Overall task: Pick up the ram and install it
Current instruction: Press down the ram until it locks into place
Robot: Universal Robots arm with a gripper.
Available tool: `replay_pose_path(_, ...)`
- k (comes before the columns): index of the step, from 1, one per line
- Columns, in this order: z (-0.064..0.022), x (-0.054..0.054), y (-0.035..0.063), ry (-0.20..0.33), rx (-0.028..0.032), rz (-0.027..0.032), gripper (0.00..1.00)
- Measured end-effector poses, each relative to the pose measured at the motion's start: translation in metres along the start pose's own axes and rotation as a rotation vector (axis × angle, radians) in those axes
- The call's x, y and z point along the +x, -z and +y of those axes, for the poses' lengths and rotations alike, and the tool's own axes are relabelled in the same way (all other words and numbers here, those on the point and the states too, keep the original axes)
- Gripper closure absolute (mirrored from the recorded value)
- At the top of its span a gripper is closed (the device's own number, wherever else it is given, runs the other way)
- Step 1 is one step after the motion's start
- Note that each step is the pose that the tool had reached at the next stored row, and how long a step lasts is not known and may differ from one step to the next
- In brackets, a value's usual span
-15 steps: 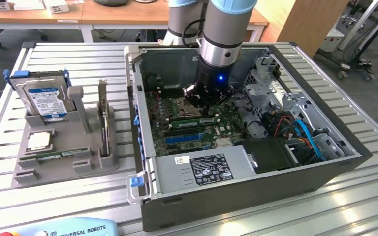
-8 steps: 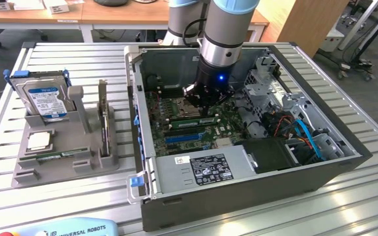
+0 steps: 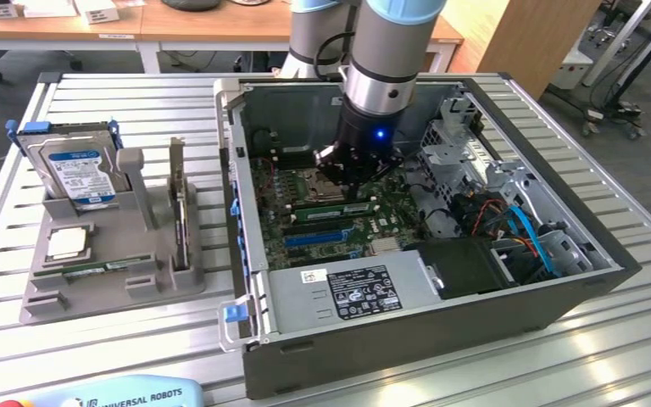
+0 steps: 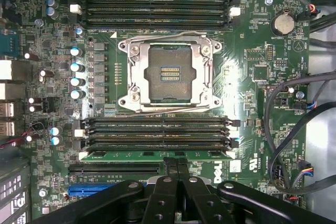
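The ram (image 4: 126, 156) is a long green stick seated along the outermost slot of the memory bank beside the CPU socket (image 4: 169, 77). My gripper (image 4: 177, 163) is shut, its two black fingers pressed together, with the tips resting on the ram's upper edge near its middle. In the exterior view the gripper (image 3: 348, 182) reaches straight down into the open computer case (image 3: 439, 297), and the ram (image 3: 331, 209) shows as a green strip just beneath it on the motherboard.
A grey parts holder (image 3: 111, 280) at the exterior view's left carries a silver hard drive with a blue label (image 3: 77, 170), an upright expansion card (image 3: 176, 199) and a CPU chip (image 3: 68, 243). Cables (image 4: 283, 129) and blue leads (image 3: 535, 242) crowd the case's drive side. Empty memory slots (image 4: 157, 6) lie beyond the socket.
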State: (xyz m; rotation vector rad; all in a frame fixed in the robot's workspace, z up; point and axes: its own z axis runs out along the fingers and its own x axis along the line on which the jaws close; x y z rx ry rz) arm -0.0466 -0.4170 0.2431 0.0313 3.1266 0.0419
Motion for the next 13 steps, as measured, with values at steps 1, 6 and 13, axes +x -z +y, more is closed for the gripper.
replay_pose_path(1, -0.0001, 0.0006, 0.0001, 0.000, 0.0002, 0.0000, 0.90)
replay_pose_path(6, 0.0000, 0.0057, 0.0001, 0.000, 0.0001, -0.0004, 0.90)
replay_pose_path(13, 0.0020, 0.0063, 0.0000, 0.000, 0.0001, -0.0004, 0.90)
